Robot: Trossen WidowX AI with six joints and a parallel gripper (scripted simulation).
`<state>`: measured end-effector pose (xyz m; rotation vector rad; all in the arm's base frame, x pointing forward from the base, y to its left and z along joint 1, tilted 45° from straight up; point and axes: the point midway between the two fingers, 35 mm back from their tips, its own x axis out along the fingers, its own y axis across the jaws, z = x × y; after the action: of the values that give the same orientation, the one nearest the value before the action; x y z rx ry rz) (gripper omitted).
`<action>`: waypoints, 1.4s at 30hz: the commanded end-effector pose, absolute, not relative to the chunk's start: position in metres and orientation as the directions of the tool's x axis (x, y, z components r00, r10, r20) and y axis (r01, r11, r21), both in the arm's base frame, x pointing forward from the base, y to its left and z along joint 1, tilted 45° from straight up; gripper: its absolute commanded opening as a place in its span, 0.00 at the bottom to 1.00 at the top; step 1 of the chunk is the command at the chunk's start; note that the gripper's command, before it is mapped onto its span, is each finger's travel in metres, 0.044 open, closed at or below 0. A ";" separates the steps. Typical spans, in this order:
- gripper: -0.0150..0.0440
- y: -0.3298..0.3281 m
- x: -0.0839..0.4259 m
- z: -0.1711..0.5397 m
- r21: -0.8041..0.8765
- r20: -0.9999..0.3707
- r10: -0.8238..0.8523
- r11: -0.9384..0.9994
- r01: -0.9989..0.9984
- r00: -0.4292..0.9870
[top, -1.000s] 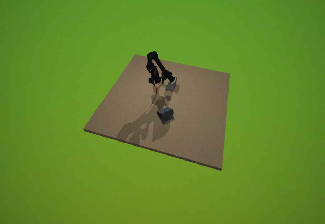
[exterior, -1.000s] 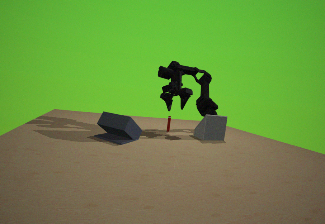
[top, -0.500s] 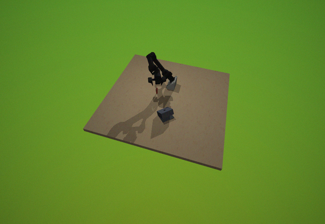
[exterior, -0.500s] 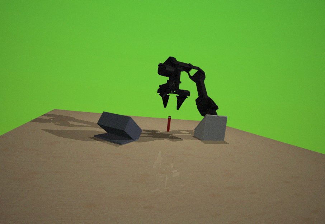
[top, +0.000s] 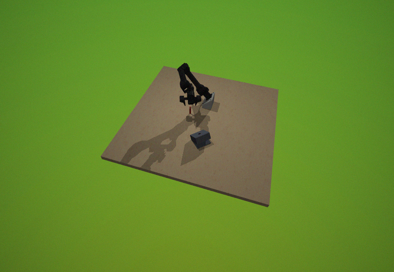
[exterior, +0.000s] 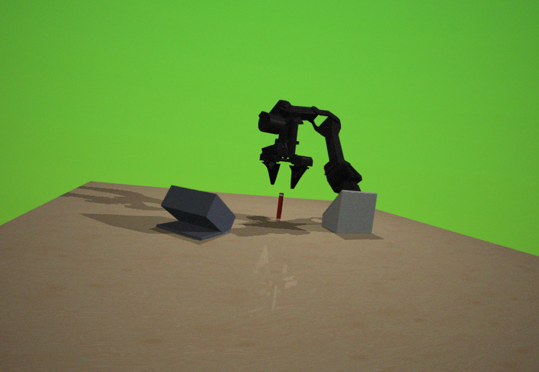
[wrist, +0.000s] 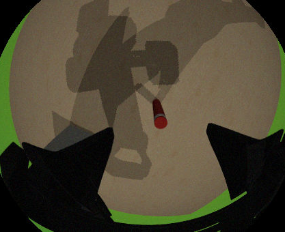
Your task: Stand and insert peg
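The red peg [top: 190,110] [exterior: 279,206] [wrist: 158,110] stands upright on the table, with its white band near the top end. My gripper [top: 190,104] [exterior: 282,186] [wrist: 162,130] is open and empty, pointing down above the peg. In the wrist view the peg's top shows between the two fingertips, and in the exterior view the tips are a little above it. The dark blue-grey sloped panel [top: 201,139] [exterior: 189,209] stands apart from the peg. Its one hole shows in its upper face in the top view; the exterior view does not show the hole.
A light grey wedge-shaped block [top: 208,102] [exterior: 354,212] stands beside the arm's base, and part of a grey block [wrist: 68,137] shows behind the left finger in the wrist view. The wooden table [top: 242,167] [exterior: 348,298] bears the arm's shadow.
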<state>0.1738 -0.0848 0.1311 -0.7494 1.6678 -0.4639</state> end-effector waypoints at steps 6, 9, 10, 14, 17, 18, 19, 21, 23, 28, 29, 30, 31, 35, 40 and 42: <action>1.00 -0.095 0.172 0.120 -0.663 -0.712 -0.694 0.714 -0.225 -0.103; 1.00 -0.099 0.172 0.117 -0.663 -0.713 -0.694 0.714 -0.225 -0.103; 1.00 -0.100 0.172 0.115 -0.663 -0.713 -0.694 0.714 -0.225 -0.103; 1.00 -0.104 0.171 0.111 -0.662 -0.713 -0.693 0.715 -0.225 -0.102; 1.00 -0.108 0.171 0.107 -0.663 -0.713 -0.694 0.714 -0.225 -0.102; 1.00 -0.109 0.170 0.106 -0.663 -0.713 -0.694 0.714 -0.225 -0.102; 1.00 -0.110 0.170 0.105 -0.663 -0.713 -0.694 0.714 -0.225 -0.102; 1.00 -0.113 0.170 0.103 -0.663 -0.713 -0.694 0.714 -0.225 -0.102; 1.00 -0.115 0.169 0.101 -0.664 -0.712 -0.694 0.714 -0.225 -0.102; 1.00 -0.121 0.168 0.095 -0.665 -0.711 -0.696 0.712 -0.225 -0.102; 1.00 -0.122 0.167 0.094 -0.665 -0.710 -0.696 0.712 -0.225 -0.103; 1.00 -0.123 0.167 0.093 -0.666 -0.710 -0.697 0.712 -0.225 -0.103; 1.00 -0.124 0.167 0.092 -0.666 -0.710 -0.697 0.711 -0.225 -0.103; 1.00 -0.129 0.165 0.088 -0.668 -0.708 -0.699 0.709 -0.225 -0.103; 0.91 -0.127 0.167 0.090 -0.665 -0.711 -0.696 0.713 -0.223 -0.104; 0.82 -0.127 0.167 0.090 -0.665 -0.711 -0.696 0.713 -0.223 -0.104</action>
<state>0.1673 -0.1271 0.0893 -0.7507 1.6668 -0.4674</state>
